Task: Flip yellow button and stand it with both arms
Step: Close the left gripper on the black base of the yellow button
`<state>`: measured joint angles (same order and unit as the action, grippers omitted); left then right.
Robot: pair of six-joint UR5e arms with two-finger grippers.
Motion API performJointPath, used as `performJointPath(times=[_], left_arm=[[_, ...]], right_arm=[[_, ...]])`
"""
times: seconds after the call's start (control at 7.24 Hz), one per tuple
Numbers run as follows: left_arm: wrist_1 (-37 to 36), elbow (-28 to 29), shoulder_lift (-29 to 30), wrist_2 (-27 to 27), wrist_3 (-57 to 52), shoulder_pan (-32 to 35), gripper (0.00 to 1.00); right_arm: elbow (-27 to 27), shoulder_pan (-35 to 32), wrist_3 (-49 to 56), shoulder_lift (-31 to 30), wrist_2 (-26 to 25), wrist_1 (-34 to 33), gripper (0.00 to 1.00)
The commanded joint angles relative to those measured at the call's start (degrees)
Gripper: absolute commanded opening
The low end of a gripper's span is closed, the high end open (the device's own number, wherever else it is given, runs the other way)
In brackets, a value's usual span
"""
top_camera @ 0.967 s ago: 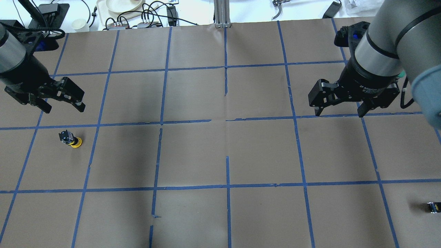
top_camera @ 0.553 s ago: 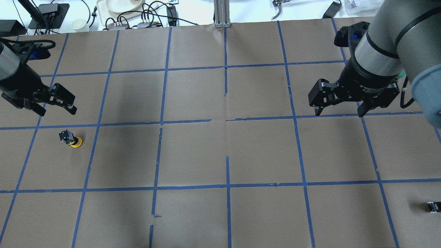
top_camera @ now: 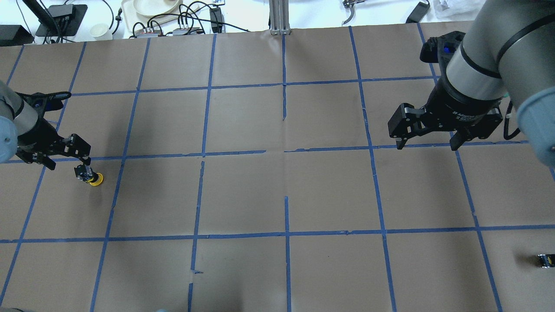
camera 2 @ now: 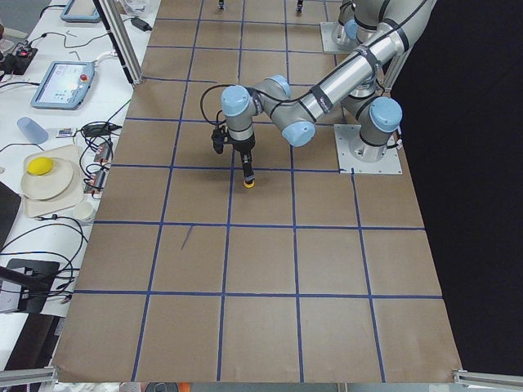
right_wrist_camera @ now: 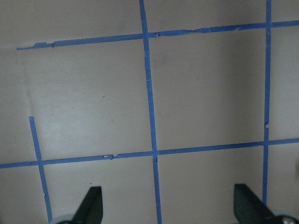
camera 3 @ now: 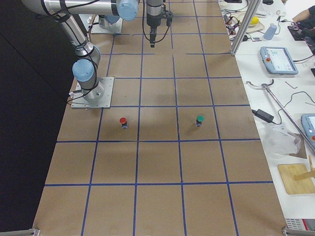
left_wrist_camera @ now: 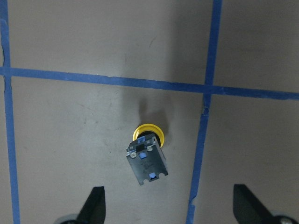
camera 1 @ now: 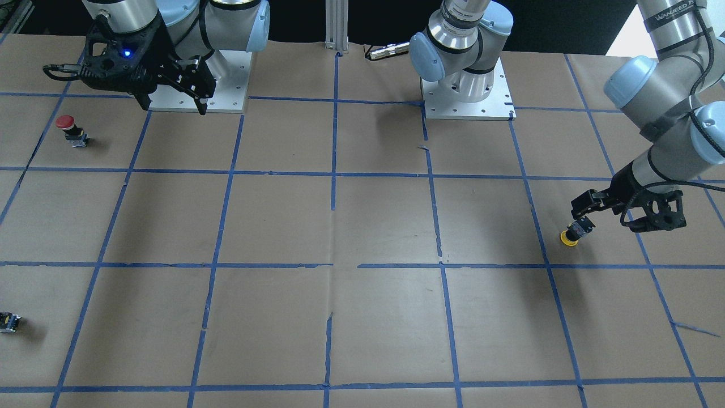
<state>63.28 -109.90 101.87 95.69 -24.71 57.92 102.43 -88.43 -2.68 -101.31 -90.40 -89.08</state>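
The yellow button [top_camera: 89, 175] lies tipped over on the brown paper at the table's left side, its yellow cap on the paper and its black body angled upward. It also shows in the front view [camera 1: 572, 234], the left side view [camera 2: 248, 181] and the left wrist view [left_wrist_camera: 147, 156]. My left gripper [top_camera: 67, 160] is open and hovers just above it. In the left wrist view the left gripper [left_wrist_camera: 170, 207] has the button's body ahead of the gap between its fingers, apart from both. My right gripper [top_camera: 427, 145] is open and empty, high over the right side.
A red-capped button [camera 1: 67, 127] and a green-capped one [camera 3: 199, 119] stand at the robot's right end. The red-capped one's dark body shows at the top view's right edge. Cables, a plate and a cup [top_camera: 99, 30] sit beyond the far edge.
My left gripper has moved to the left and down, to right above the yellow button, still open. The button has not moved. The right gripper has barely shifted.
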Motion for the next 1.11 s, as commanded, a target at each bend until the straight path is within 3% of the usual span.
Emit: performJointPath(times=[0.0, 0.28, 0.69, 0.97], left_arm=[[-4.0, -0.8, 3.3, 1.5, 0.5, -0.8, 0.94], [-5.5, -1.0, 3.7, 1.3, 2.0, -0.8, 0.91], [-5.5, -1.1, 3.8, -1.2, 3.2, -0.8, 0.75], [-5.4, -1.2, 4.0, -1.4, 3.3, -0.8, 0.75]], right_arm=[[1.1, 0.0, 0.0, -0.6, 0.0, -0.1, 1.00], [1.6, 0.0, 0.0, -0.6, -0.1, 0.0, 1.00], [1.6, 0.0, -0.3, -0.6, 0.0, -0.8, 1.00], [1.6, 0.0, -0.2, -0.6, 0.2, -0.7, 1.00]])
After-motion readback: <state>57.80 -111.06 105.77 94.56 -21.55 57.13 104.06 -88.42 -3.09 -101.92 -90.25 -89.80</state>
